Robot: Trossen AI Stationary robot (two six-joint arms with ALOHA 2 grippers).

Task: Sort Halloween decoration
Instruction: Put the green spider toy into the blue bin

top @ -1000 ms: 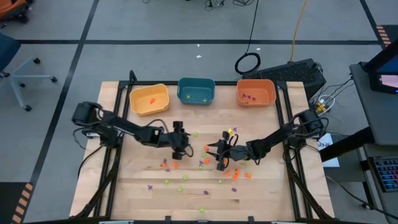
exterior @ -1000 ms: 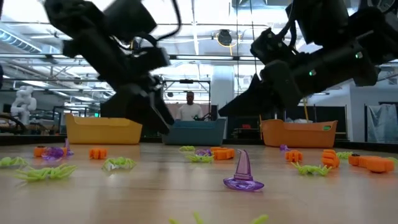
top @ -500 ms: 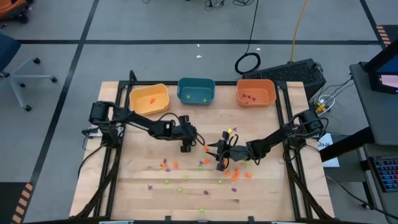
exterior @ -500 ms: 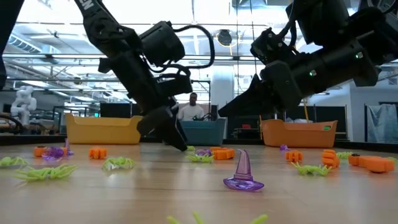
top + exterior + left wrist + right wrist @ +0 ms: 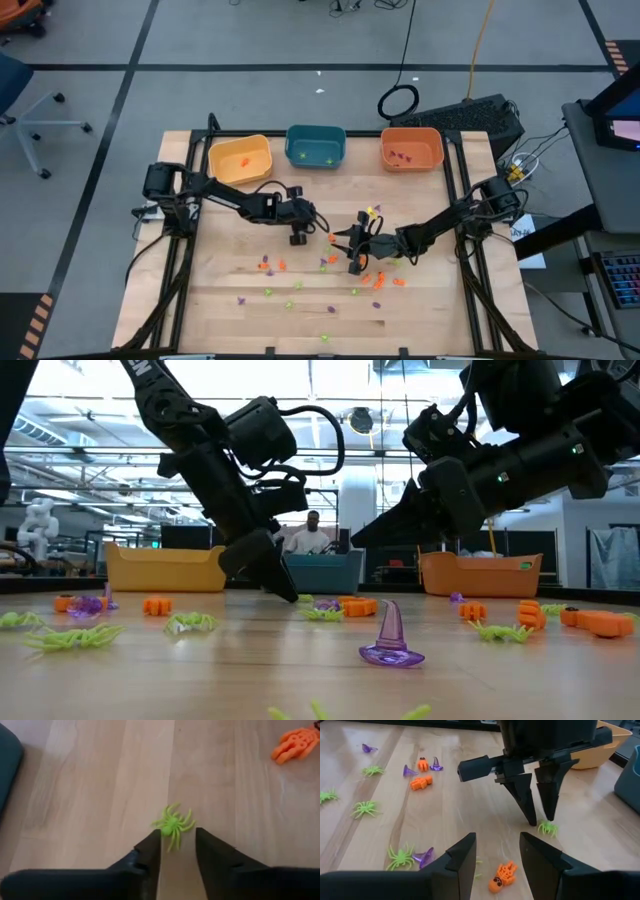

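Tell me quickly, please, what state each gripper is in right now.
Left gripper: open, fingertips straddling a green spider.
Right gripper: open, holding nothing.

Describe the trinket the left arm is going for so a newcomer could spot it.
On the wooden table, look in front of the teal bin, near the middle. The light-green spider lies flat at the left gripper fingers' tips; the nearest neighbour is an orange skeleton.

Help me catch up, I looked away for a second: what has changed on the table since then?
The left gripper swung toward the table's middle, came down and is narrowing its fingers around a green spider, tips at the wood; not yet gripped. The right gripper stayed open, hovering over an orange skeleton. The trinkets and three bins look unmoved.
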